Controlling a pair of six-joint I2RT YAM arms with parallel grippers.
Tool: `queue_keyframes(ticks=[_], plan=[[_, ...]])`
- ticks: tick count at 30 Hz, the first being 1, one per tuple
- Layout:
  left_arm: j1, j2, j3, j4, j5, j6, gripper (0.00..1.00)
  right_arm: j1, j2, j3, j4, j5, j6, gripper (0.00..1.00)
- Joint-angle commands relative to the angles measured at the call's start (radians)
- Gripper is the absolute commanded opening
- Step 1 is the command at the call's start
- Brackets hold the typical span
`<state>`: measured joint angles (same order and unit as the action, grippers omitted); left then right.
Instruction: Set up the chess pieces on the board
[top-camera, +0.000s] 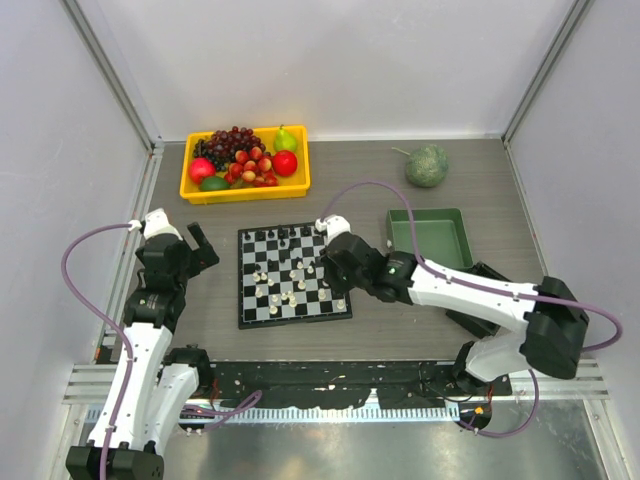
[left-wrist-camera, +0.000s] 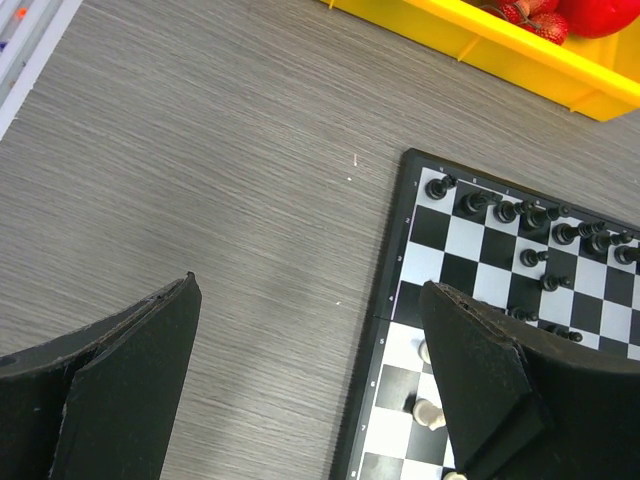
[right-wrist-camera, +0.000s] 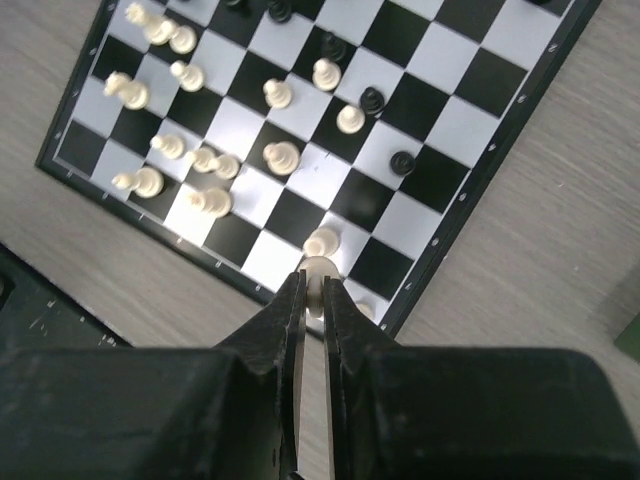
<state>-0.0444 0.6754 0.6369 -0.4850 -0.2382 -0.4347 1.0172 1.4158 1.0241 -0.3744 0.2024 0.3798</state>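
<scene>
The board (top-camera: 245, 318) lies in the middle of the table, with black pieces (top-camera: 285, 234) along its far rows and several cream-white pieces (top-camera: 287, 297) scattered over its near half. My right gripper (right-wrist-camera: 315, 290) is shut on a cream-white piece (right-wrist-camera: 318, 275) above the board's near right corner (right-wrist-camera: 395, 300); in the top view it (top-camera: 335, 270) hangs over the board's right side. My left gripper (top-camera: 200, 245) is open and empty, to the left of the board. In the left wrist view its fingers (left-wrist-camera: 140, 350) straddle bare table and the board's left edge (left-wrist-camera: 385, 330).
A yellow tray (top-camera: 245, 190) of fruit stands behind the board. A green rectangular tray (top-camera: 430, 238) sits to the right, and a green round fruit (top-camera: 427, 165) lies at the back right. Grey walls close in both sides.
</scene>
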Motion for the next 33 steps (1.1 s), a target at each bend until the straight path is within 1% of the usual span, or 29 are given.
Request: queue_keyframes(ticks=[1,7,11,20,28,33], plan=[[0.006,-0.008,0.001,0.056,0.019,-0.019,0.99,0.063,-0.09,-0.067,0.058,0.035,0.045,0.09],[0.008,0.006,0.006,0.056,0.01,-0.018,0.99,0.141,-0.055,-0.09,0.029,0.075,0.076,0.09],[0.008,0.007,0.0,0.057,0.007,-0.018,0.99,0.167,-0.006,-0.096,0.032,0.091,0.093,0.09],[0.008,0.009,-0.008,0.06,0.004,-0.015,0.99,0.175,0.063,-0.098,0.058,0.14,0.094,0.1],[0.008,0.001,-0.009,0.054,-0.007,-0.012,0.99,0.173,0.107,-0.104,0.103,0.149,0.1,0.1],[0.006,0.0,-0.009,0.051,-0.009,-0.009,0.99,0.173,0.13,-0.102,0.101,0.163,0.114,0.1]])
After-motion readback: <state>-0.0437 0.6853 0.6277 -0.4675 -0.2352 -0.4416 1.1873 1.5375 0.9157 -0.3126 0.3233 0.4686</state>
